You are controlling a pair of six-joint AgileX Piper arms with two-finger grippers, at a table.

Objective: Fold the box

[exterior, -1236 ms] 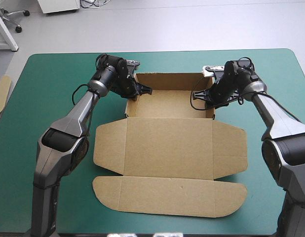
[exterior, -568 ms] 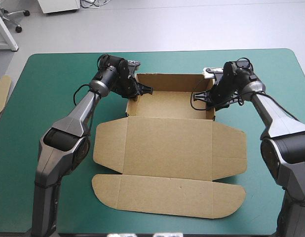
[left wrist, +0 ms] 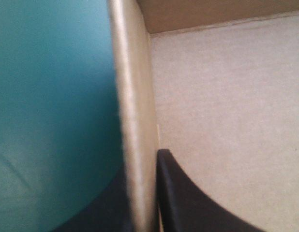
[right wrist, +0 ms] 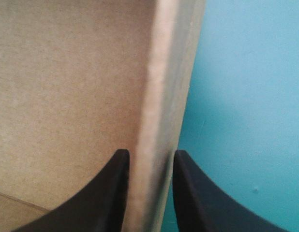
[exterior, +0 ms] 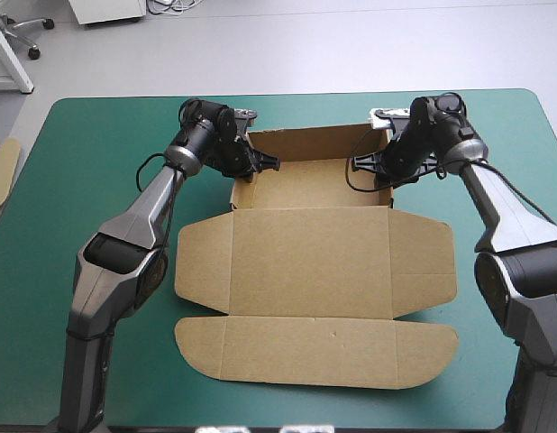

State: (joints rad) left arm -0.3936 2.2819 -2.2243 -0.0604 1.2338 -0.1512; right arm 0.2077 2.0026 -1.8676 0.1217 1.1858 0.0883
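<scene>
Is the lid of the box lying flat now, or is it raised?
Flat. The box has its far walls raised as an open tray, while the lid and its flaps lie spread on the teal-green cover.

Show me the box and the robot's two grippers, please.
box (exterior: 310, 262): high view, on its flat middle panel.
left gripper (exterior: 260, 167): high view, midway between its fingertips, at the box's left wall.
right gripper (right wrist: 150, 154): right wrist view, midway between its fingertips, on the pinched wall.
</scene>
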